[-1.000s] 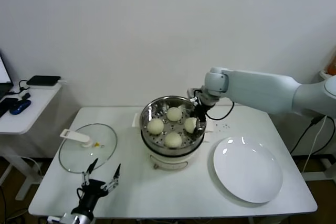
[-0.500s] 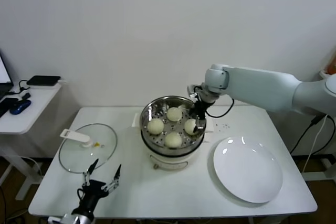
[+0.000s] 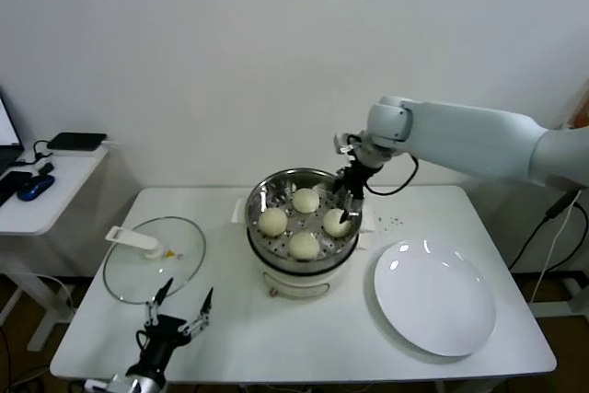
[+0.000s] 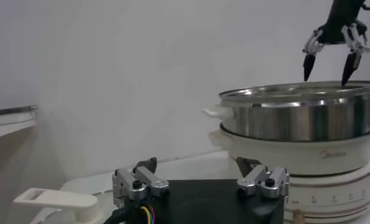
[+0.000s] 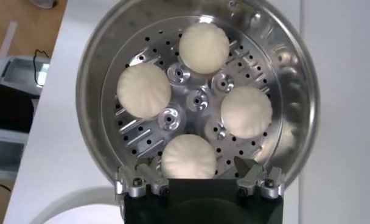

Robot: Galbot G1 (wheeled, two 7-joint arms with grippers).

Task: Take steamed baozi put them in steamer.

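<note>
White wall behind, white rectangular desk [image 3: 276, 338] in front; side shelf with dark devices off at the far left.

Round shiny stainless-steel steamer basket [image 3: 260, 198] with perforated floor sits on a white electric cooker base [image 3: 299, 283], mid-desk. Four small cream-white domed baozi [image 5: 143, 90] lie inside it, spaced in a ring around the centre hub, none touching.

Right gripper [image 3: 348, 202] hangs just above the steamer rim, over the bun nearest it. Jaws apart, holding nothing; the left wrist view shows the black tips [image 4: 325, 58] spread and clear above the rim. That bun rests on the floor directly below the jaws; the other three lie farther across the basket.

Left gripper [image 3: 177, 317] parked low at the near desk edge, jaws spread, empty. Round glass lid with white handle [image 3: 152, 260] lies just beyond it. Flat round white plate [image 3: 434, 296] sits bare, well off to the side of the right jaws.

Look of the buns: matte, smooth-domed, fine pleat lines radiating from the crown, even pale colour, no tears seen.

Handling, as judged: light, soft, springy dough; skin likely to dent or tear under hard pinch, perhaps slightly tacky. Best hold would be across the widest part of the dome, low on the flanks, gentle closure, straight lift.

All four appear placed; task looks near done.
</note>
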